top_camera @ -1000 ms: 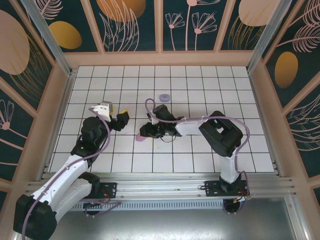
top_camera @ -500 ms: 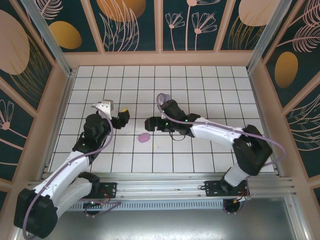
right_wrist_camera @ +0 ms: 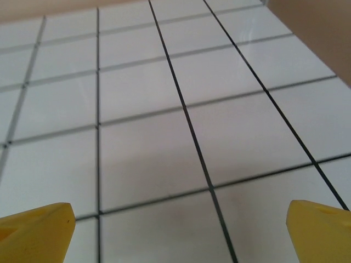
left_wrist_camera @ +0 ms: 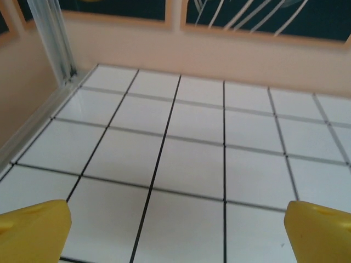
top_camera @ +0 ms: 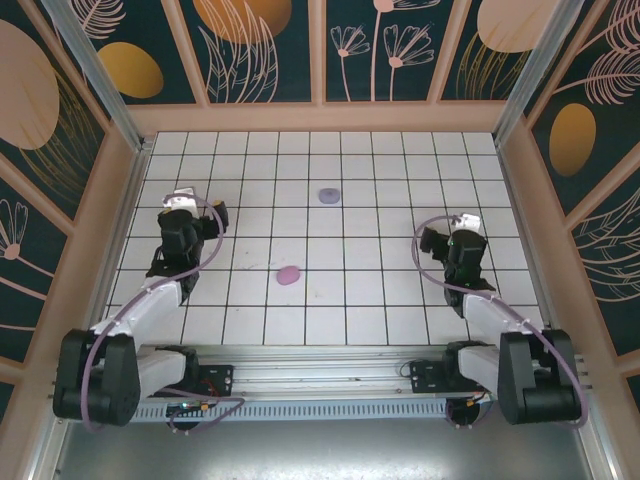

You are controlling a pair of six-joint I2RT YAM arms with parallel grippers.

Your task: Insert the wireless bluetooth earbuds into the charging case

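Observation:
A pink charging case (top_camera: 289,274) lies shut on the white tiled table (top_camera: 380,290), near the middle. A lavender case (top_camera: 328,195) sits farther back, also shut. The earbuds are out of view. My left gripper (top_camera: 200,218) is folded back at the table's left side, well away from both cases. Its yellow fingertips (left_wrist_camera: 33,230) stand wide apart over bare tiles, so the left gripper (left_wrist_camera: 178,233) is open and holds nothing. My right gripper (top_camera: 447,240) is drawn back on the right. The right gripper (right_wrist_camera: 181,233) is open too, with bare tiles between its yellow fingertips (right_wrist_camera: 321,227).
Peach wooden walls (top_camera: 320,118) enclose the table on three sides, with a metal post (left_wrist_camera: 52,38) in the far left corner. The aluminium rail (top_camera: 320,365) carrying both arm bases runs along the near edge.
Both arms have pulled back from the table's middle to their own sides. Both grippers have opened wide. The pink case stays on the tiles where the right gripper was.

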